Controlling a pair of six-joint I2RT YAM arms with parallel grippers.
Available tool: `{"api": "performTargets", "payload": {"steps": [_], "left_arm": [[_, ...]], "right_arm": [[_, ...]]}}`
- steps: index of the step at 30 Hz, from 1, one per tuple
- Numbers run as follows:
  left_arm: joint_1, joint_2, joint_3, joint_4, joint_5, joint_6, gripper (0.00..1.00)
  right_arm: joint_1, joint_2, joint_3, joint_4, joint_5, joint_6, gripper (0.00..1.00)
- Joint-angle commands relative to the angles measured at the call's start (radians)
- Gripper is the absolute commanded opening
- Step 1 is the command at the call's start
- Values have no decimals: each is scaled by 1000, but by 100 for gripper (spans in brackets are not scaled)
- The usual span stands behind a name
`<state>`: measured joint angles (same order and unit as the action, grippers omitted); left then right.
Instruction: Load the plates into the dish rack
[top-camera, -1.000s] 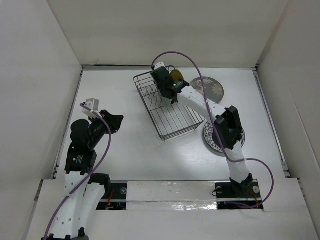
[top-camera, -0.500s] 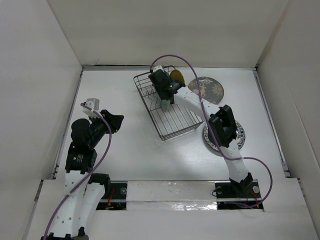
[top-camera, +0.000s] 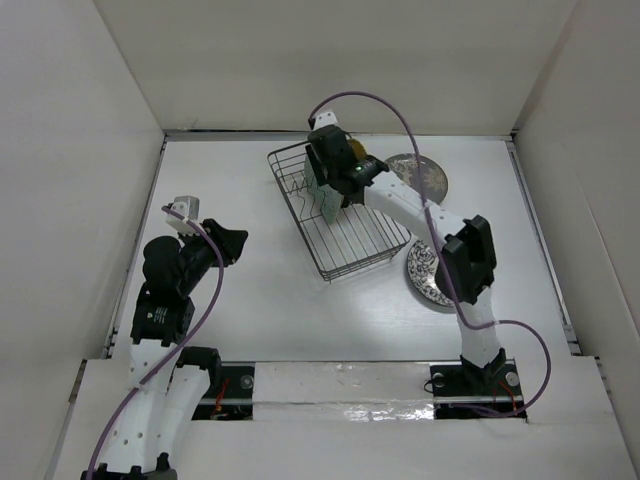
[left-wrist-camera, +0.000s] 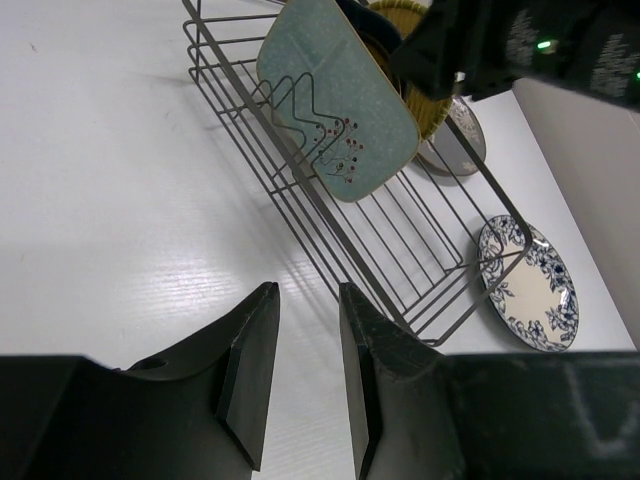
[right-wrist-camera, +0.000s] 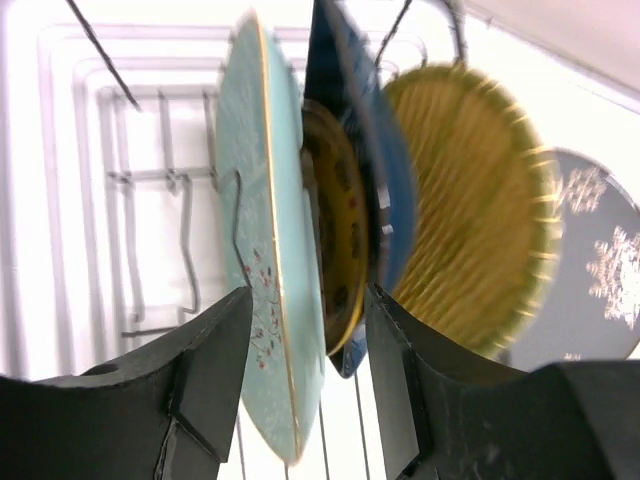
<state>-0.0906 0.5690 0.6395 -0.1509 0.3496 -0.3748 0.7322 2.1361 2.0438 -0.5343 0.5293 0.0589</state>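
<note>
The dish rack stands at the table's middle back. In it, upright between the tines, are the pale mint rectangular dish, a small yellow plate, the dark blue dish and a ribbed yellow plate. My right gripper is open just above the mint dish's edge, with its jaws on either side and not touching. The grey deer plate lies flat behind the rack's right end. The blue-and-white plate lies right of the rack. My left gripper is open, empty, far left.
White walls enclose the table on three sides. In the left wrist view the rack has bare wire floor at its near end, beside the blue-and-white plate. The right arm reaches over that plate.
My right gripper has drawn back toward the rack's far end. The mint dish stays upright in the tines. The left arm has not moved.
</note>
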Motion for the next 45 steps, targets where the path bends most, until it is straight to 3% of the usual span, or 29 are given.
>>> {"api": "performTargets", "payload": {"steps": [1,3,5,7,9,12,13,17,20,23,27,37,40,41,45], "left_arm": [[-5,3,43,30,-1,8,27],[-5,2,43,28,-4,10,27],[-5,-3,43,24,-9,11,26],[-5,-8,43,22,-14,11,24],[-5,-18,45,19,-21,11,14],[-5,-24,48,17,-32,13,2],[-5,-26,46,17,-34,13,0],[-5,-26,48,20,-35,13,0],[-5,-26,48,19,-31,13,0],[-5,-26,48,22,-23,13,9],[-5,-26,46,24,-20,13,19],[-5,-20,49,24,-31,13,21],[-5,-20,51,27,-40,13,21],[-5,-18,52,25,-40,13,21],[-5,-23,51,24,-46,13,21]], "right_arm": [[-23,-189,-89,164,-29,28,53],[-51,-325,-266,247,-99,51,33],[-129,-498,-432,428,-167,117,0],[-207,-603,-680,625,-271,215,0],[-345,-688,-805,694,-327,286,0],[-530,-684,-942,747,-415,396,1],[-575,-668,-959,751,-448,438,6],[-720,-564,-996,777,-522,527,55],[-780,-484,-1022,835,-563,596,67],[-826,-385,-1037,899,-659,662,67],[-844,-283,-1030,951,-742,713,64],[-844,-66,-958,1083,-953,889,49],[-844,-36,-949,1146,-976,947,34],[-844,-36,-948,1148,-968,953,20],[-844,-83,-984,1165,-908,957,0]]}}
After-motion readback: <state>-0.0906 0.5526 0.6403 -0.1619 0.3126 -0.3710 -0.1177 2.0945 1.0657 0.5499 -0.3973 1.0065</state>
